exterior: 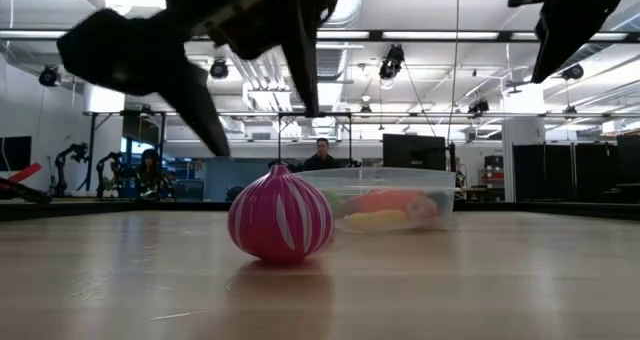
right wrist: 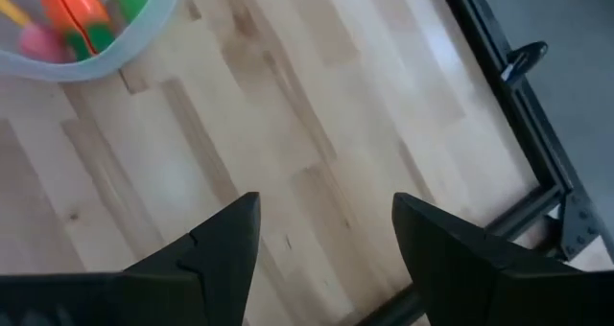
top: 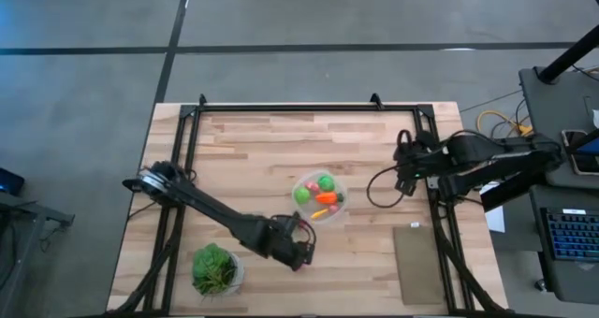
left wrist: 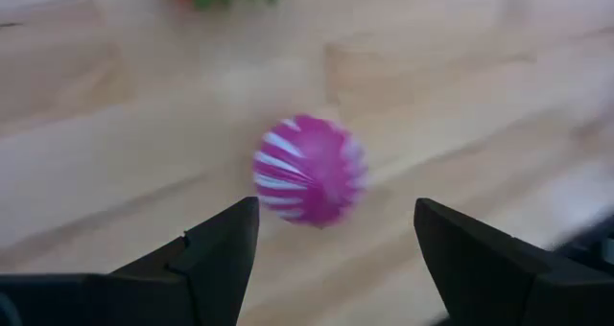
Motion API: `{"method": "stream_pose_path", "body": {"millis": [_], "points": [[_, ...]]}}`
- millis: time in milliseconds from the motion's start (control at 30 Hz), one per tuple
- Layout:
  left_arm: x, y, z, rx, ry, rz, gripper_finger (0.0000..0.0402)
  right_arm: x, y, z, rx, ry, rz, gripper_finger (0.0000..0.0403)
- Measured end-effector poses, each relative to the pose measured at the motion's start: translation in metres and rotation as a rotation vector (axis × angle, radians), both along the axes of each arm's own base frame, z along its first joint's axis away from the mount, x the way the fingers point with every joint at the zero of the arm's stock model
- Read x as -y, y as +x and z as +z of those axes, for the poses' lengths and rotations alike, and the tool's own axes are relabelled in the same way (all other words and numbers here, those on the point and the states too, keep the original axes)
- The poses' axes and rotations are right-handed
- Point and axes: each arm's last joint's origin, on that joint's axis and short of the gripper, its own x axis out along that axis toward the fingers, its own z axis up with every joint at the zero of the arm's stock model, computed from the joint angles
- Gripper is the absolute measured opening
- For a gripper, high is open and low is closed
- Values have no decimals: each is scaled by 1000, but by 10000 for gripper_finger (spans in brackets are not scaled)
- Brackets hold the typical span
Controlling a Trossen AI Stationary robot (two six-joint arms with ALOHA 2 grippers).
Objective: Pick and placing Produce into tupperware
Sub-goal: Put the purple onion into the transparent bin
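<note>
The purple onion with white stripes [left wrist: 309, 170] rests on the wooden table [top: 253, 150], in front of the tupperware in the low view [exterior: 280, 225]. My left gripper [left wrist: 336, 211] hangs open just above it, one finger to each side, touching nothing [exterior: 262, 120]; in the high view the gripper [top: 295, 248] hides the onion. The clear round tupperware [top: 320, 196] holds green, orange, yellow and red produce [right wrist: 72, 14]. My right gripper [top: 404, 164] moves open above bare wood near the table's right edge [right wrist: 326, 206].
A leafy plant in a white pot [top: 215, 268] stands at the near edge, left of my left gripper. A dark flat mat [top: 416, 262] lies near the right near corner. Black frame rails [top: 309, 106] border the table. People sit in the room behind [exterior: 320, 155].
</note>
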Motion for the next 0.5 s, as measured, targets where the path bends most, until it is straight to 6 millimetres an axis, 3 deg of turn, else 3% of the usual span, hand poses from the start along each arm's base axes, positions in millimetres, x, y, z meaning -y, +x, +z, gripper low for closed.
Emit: {"method": "stream_pose_path", "body": {"millis": [300, 500], "points": [[10, 20, -20, -94, 14, -66, 264, 4, -30, 13, 118, 30, -39, 231], [15, 29, -29, -104, 9, -75, 264, 4, -35, 15, 143, 32, -40, 231]]}}
